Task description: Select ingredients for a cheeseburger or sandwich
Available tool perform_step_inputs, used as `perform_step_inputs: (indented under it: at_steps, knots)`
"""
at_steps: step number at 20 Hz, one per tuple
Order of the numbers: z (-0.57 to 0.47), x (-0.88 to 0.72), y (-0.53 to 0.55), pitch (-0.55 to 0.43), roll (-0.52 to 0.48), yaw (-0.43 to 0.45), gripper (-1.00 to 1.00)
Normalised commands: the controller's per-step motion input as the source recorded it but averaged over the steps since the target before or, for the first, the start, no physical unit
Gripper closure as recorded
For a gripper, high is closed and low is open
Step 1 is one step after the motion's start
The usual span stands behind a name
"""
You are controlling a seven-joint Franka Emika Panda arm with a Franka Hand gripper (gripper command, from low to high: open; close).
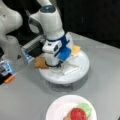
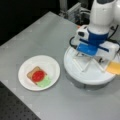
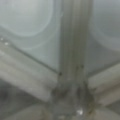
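Note:
In both front views the sandwich sits on a white paper plate [image 1: 56, 110] [image 2: 51, 65]. It is a tan toast square [image 2: 31, 72] with a red disc [image 1: 78, 113] [image 2: 38, 75] on top and a green disc [image 1: 86, 107] [image 2: 45, 81] at its side. My gripper [image 1: 52, 64] [image 2: 93, 58] is lowered onto a white round divided tray [image 1: 80, 72] [image 2: 87, 75], and its fingers are hidden under the hand. A second toast square [image 1: 40, 62] lies at the tray's rim right beside the hand. A yellow cheese square [image 1: 75, 49] [image 2: 114, 68] lies at the opposite rim. The wrist view shows only the tray's white dividers [image 3: 72, 62] close up.
The arm's white base [image 1: 10, 37] and a box with coloured lights [image 1: 7, 68] stand at a front view's left. An orange piece [image 1: 9, 79] lies there on the grey table. A dark perforated surface [image 2: 15, 107] borders the table at a front view's bottom left.

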Motion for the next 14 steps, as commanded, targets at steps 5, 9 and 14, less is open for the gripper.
perform_step_inputs:
  at_steps: [5, 9, 14]
  knots:
    - [-0.14, -0.06, -0.03, -0.148, 0.073, 0.075, -1.00]
    - [-0.13, -0.12, 0.00, -0.212, -0.032, 0.416, -1.00]
    - [-0.05, -0.21, -0.05, 0.023, 0.072, 0.809, -1.00]
